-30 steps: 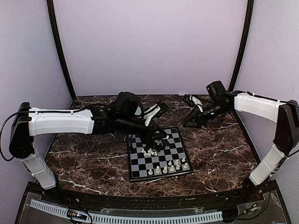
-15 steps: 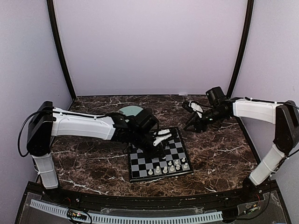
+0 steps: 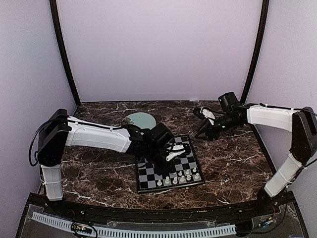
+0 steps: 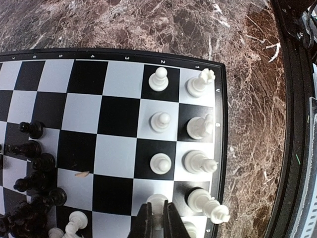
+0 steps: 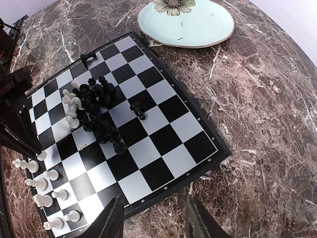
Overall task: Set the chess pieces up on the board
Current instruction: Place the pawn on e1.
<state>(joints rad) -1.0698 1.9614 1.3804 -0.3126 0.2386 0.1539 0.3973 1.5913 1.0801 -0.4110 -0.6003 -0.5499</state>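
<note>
Progress looked under halfway, going by how the chess pieces lay. Your left pincer (image 4: 157, 224) was almost fully closed, pinching one white pawn (image 4: 156, 201) low over the board (image 4: 119, 116), at the fourth square of the white pawn row; you couldn't tell whether its base touched down. Next to it three placed pawns (image 4: 160, 120) stood in that same row. Six taller white pieces (image 4: 199, 161) stood in the edge row just behind them, one per square. Your right pincer (image 5: 153, 225) hung part open and held nothing, over the worktop (image 5: 257, 148) just beside the board's rim and well apart from any piece. The black pieces (image 5: 96, 111) sat bunched in a heap around mid-board, none lined up in a rank. A few stray white pieces (image 5: 72, 106) were mixed in at the heap's edge. One lone black pawn (image 5: 137, 110) lay on its side just clear of the heap. A toppled black piece (image 5: 88, 57) lay on its side near the rim. The green plate (image 5: 185, 22) sat on the worktop beyond the board, no chess piece visible on it. Done, as far as you could see: roughly half of white's two rows. Left, by my read: set this pawn down, fill the remaining white squares from the strays, then sort the whole black side across to the opposite two rows.
</note>
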